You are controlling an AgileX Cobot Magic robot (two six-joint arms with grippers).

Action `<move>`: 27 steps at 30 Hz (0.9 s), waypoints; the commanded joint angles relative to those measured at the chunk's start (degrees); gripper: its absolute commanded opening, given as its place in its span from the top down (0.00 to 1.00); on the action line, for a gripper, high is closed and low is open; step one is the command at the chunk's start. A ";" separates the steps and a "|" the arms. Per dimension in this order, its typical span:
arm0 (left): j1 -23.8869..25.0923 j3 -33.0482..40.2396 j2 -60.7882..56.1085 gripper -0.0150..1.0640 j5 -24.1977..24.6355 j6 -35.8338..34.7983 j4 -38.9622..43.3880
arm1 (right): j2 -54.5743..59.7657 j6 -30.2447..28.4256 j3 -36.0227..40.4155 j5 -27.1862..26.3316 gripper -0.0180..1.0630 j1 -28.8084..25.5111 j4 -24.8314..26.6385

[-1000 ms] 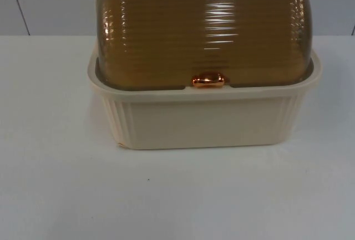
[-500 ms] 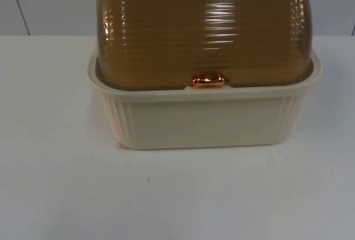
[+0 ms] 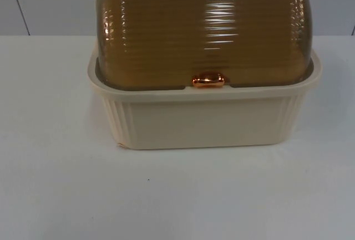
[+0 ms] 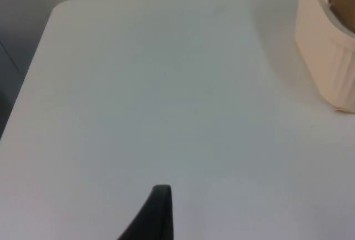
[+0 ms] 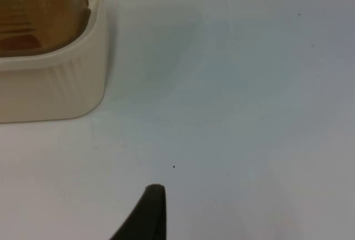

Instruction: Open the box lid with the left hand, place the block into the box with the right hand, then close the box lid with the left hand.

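The box (image 3: 202,121), cream with a ribbed wall, stood on the white table (image 3: 66,195) close to the grey partition wall (image 3: 50,4). Its lid (image 3: 202,29), a ribbed, amber-tinted dome, was down and shut, its lower edge seated inside the box's rim. A small copper-coloured handle (image 3: 208,80) sat at the middle of the lid's front edge, just above the rim.

The table top was plain and bare on both sides of the box and in front of it, with a tiny dark speck (image 3: 148,179) on the surface ahead of the box. In the left wrist view, a corner of the box (image 4: 327,46) showed, and the table's rounded corner (image 4: 58,7) met the grey wall beyond it.

The left gripper (image 4: 158,212) hung over the bare table well apart from the box, touching nothing. One dark fingertip showed; whether the jaws were spread or pressed together could not be told. The right gripper (image 5: 150,212) likewise hung over the open table on the box's other side, holding nothing that could be seen, and the state of its jaws could not be told either. The box (image 5: 50,85) with its amber lid (image 5: 41,13) stood well apart from that gripper, with wide open surface between.
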 commanded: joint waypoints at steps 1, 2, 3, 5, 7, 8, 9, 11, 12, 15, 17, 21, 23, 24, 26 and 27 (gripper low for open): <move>0.12 0.28 -0.18 0.01 0.06 0.05 -0.76 | -0.13 -0.05 0.05 -0.73 0.09 -0.04 0.26; 0.24 0.28 -0.18 0.01 0.06 0.05 -0.76 | -0.13 -0.05 0.05 -0.73 0.09 -0.04 0.26; 0.62 0.28 -0.18 0.01 0.06 0.05 -0.76 | -0.13 -0.05 0.05 -0.73 0.09 -0.04 0.26; 1.14 0.28 -0.18 0.01 0.06 0.00 -0.76 | -0.13 -0.05 0.05 -0.73 0.09 -0.04 0.26; 1.59 0.28 -0.18 0.01 0.06 0.00 -0.76 | -0.13 -0.05 0.05 -0.73 0.09 -0.04 0.26; 1.35 0.28 -0.18 0.01 0.06 0.00 -0.76 | -0.13 -0.05 0.05 -0.73 0.09 -0.04 0.26; 1.04 0.28 -0.18 0.01 0.06 0.00 -0.76 | -0.13 -0.05 0.05 -0.73 0.09 -0.04 0.26; 0.77 0.28 -0.18 0.01 0.06 0.00 -0.76 | -0.13 -0.05 0.05 -0.73 0.09 -0.04 0.26; 0.77 0.28 -0.18 0.01 0.06 0.00 -0.76 | -0.13 -0.03 0.05 -0.73 0.09 -0.04 0.15; 0.77 0.28 -0.18 0.01 0.06 0.00 -0.76 | -0.13 -0.03 0.05 -0.73 0.09 -0.04 -0.03; 0.77 0.28 -0.18 0.01 0.06 0.00 -0.76 | -0.13 -0.03 0.05 -0.73 0.09 -0.04 -0.03; 0.77 0.28 -0.18 0.01 0.06 0.00 -0.76 | -0.13 -0.03 0.05 -0.73 0.09 -0.04 -0.03; 0.77 0.28 -0.18 0.01 0.06 0.00 -0.76 | -0.13 -0.03 0.05 -0.73 0.09 -0.04 -0.03; 0.77 0.28 -0.18 0.01 0.06 0.00 -0.76 | -0.13 -0.03 0.05 -0.73 0.09 -0.04 -0.03; 0.77 0.28 -0.18 0.01 0.06 0.00 -0.76 | -0.13 -0.03 0.05 -0.73 0.09 -0.04 -0.03; 0.77 0.28 -0.18 0.01 0.06 0.00 -0.76 | -0.13 -0.03 0.05 -0.73 0.09 -0.04 -0.03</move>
